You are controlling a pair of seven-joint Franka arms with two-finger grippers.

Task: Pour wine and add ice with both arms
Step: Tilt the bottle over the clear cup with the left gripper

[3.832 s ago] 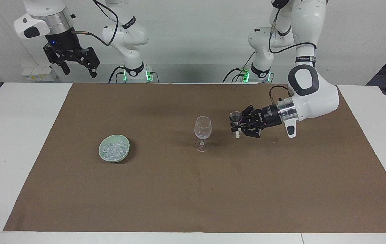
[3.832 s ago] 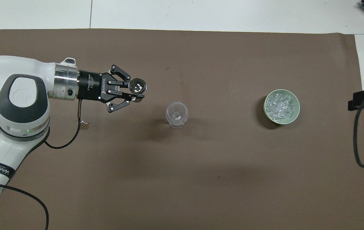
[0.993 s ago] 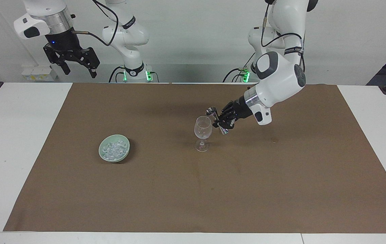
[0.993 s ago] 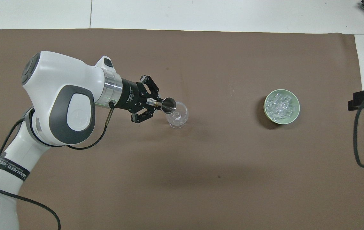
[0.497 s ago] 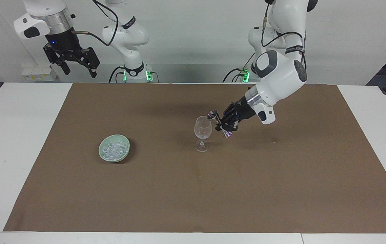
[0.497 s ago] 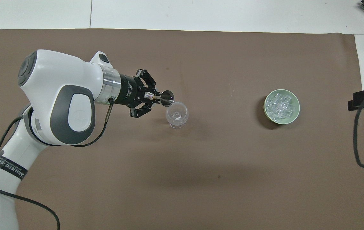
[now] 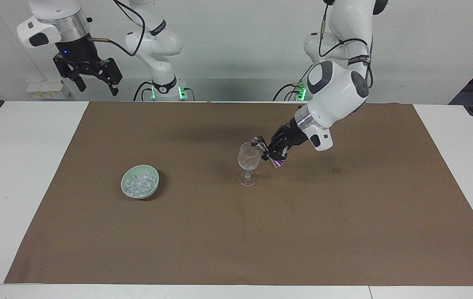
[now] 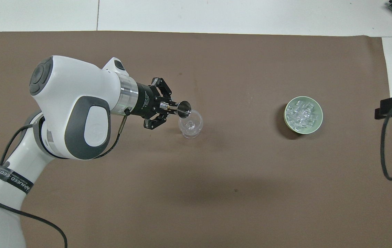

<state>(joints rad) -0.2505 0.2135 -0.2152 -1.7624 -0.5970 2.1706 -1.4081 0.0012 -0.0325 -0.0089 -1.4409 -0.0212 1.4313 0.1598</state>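
The left gripper [image 7: 270, 152] is clamped on a small metal jigger [image 7: 258, 142], tilted so its mouth leans over the rim of the stemmed glass [image 7: 248, 163]. The glass stands upright near the middle of the brown mat [image 7: 236, 232]; in the overhead view the jigger [image 8: 183, 107] sits at about ten o'clock of the glass [image 8: 190, 124], overlapping its rim. The ice [image 7: 138, 182] lies heaped in a pale green bowl [image 7: 153, 187], well apart from the glass toward the right arm's end of the table. The right gripper [image 7: 95, 81] waits raised above that end's table edge, its fingers spread apart and holding nothing.
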